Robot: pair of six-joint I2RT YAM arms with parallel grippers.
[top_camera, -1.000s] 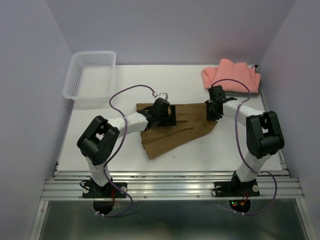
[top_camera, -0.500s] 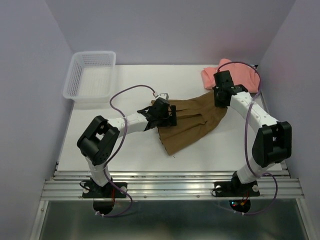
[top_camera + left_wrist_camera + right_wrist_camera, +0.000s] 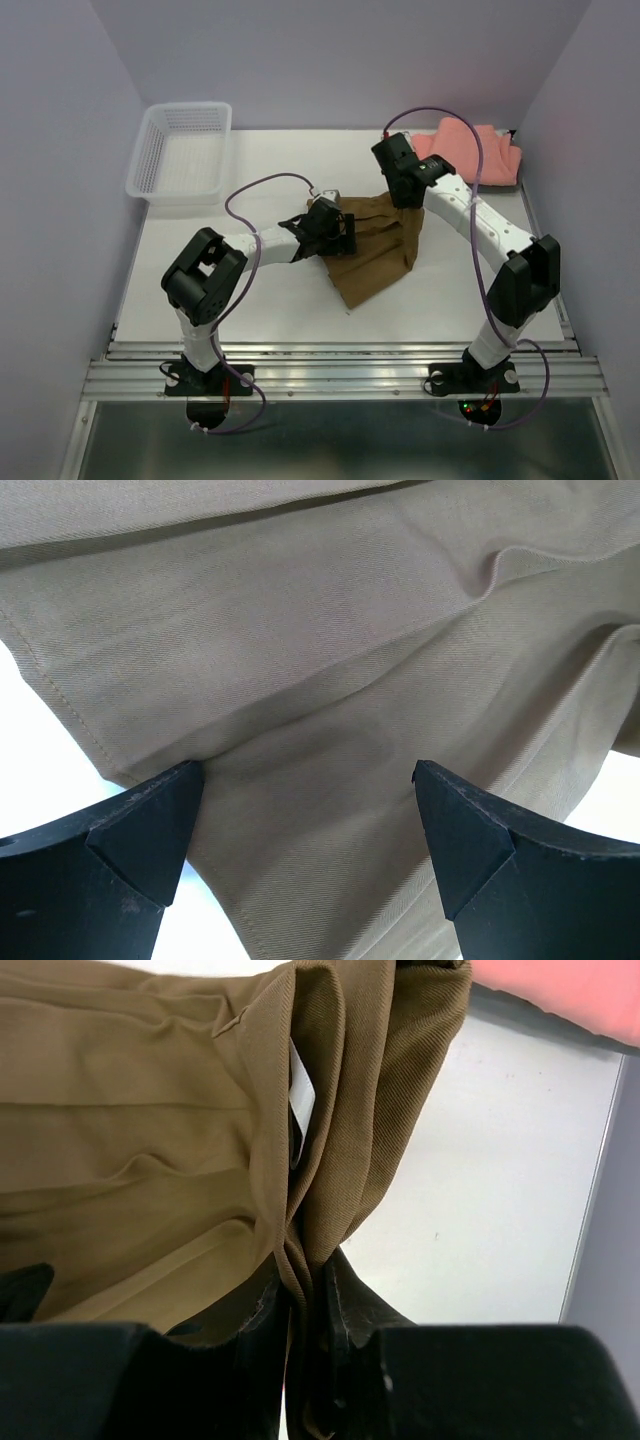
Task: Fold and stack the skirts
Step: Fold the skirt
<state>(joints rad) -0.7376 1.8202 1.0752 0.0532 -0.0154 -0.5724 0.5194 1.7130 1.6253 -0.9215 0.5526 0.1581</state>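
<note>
Leftward, the left end effector point(image 3: 338, 236) sits spread wide over the olive-brown skirt point(image 3: 378, 265), which lies mid-tabletop point(image 3: 250, 300). The right end effector point(image 3: 408, 196) pinches the skirt's bunched far edge. The salmon-pink skirt point(image 3: 480, 155) lies at far right.

- olive-brown skirt point(image 3: 372, 255): lying mid-tabletop, pleats fanning toward the near edge, far part bunching between the two claws
- left claw point(image 3: 336, 228): resting at the skirt's left edge, arm reaching in low from the left
- right claw point(image 3: 404, 190): holding up the skirt's far right corner, arm stretching diagonally across; jaws hiding under the wrist
- salmon-pink skirt point(image 3: 475, 152): lying crumpled in the far right corner, behind the right arm, apart from the brown one
- basket point(image 3: 146, 152): white mesh, sitting in the far left corner
- tabletop point(image 3: 250, 300): white, carrying everything
- cables point(image 3: 262, 182): purple, looping over each arm
</note>
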